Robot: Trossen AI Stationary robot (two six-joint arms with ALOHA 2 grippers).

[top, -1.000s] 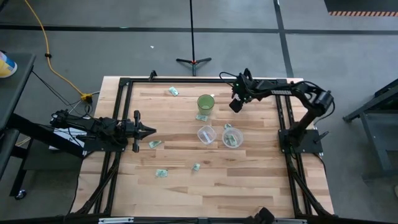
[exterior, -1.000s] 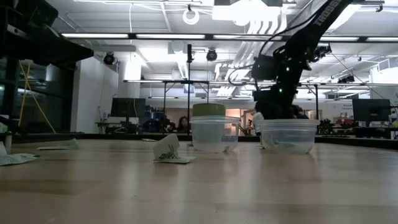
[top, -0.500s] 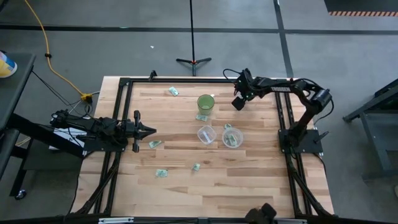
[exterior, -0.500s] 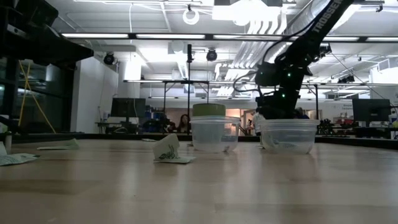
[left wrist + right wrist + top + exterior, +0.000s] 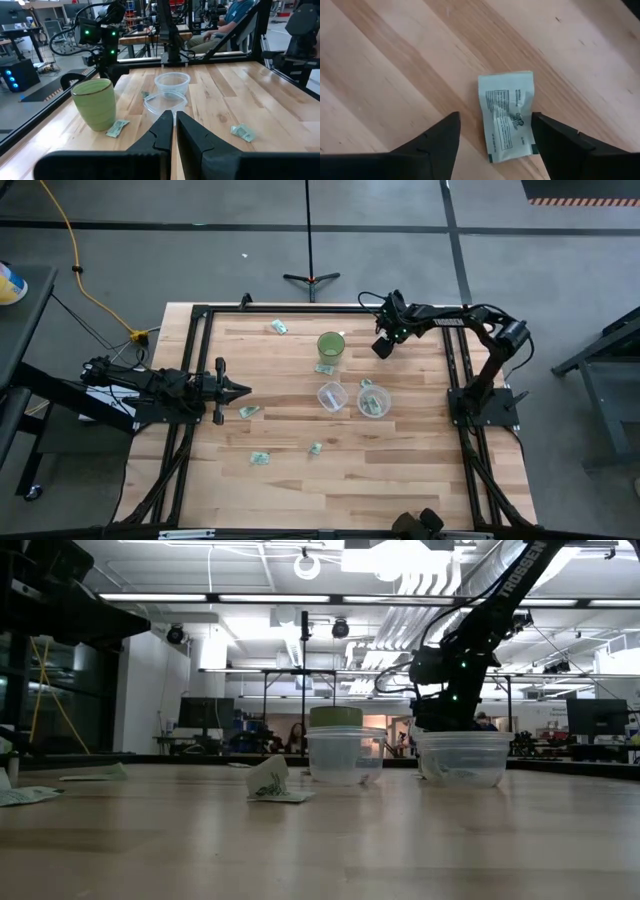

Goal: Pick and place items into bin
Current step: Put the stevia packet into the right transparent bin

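My right pincer (image 5: 492, 137) hangs wide over a flat packet (image 5: 507, 116); light, limp, I'd pinch its long edges.

packet under right gripper: pale green-and-white packet (image 5: 508, 115), flat on the wood, printed face up, lying between the spread dark fingers (hidden by the arm from above)
far-left packet: small packet (image 5: 279, 327) alone near the table's far edge
packet by cup: packet (image 5: 324, 368) flat on the near side of the green cup, just beside it
packet in tub: packet (image 5: 373, 404) inside the right clear tub, another (image 5: 364, 383) at its far rim
left packet: packet (image 5: 248, 411) flat, near the left edge
near packets: one (image 5: 260, 458) flat, one (image 5: 316, 448) to its right, standing partly folded up
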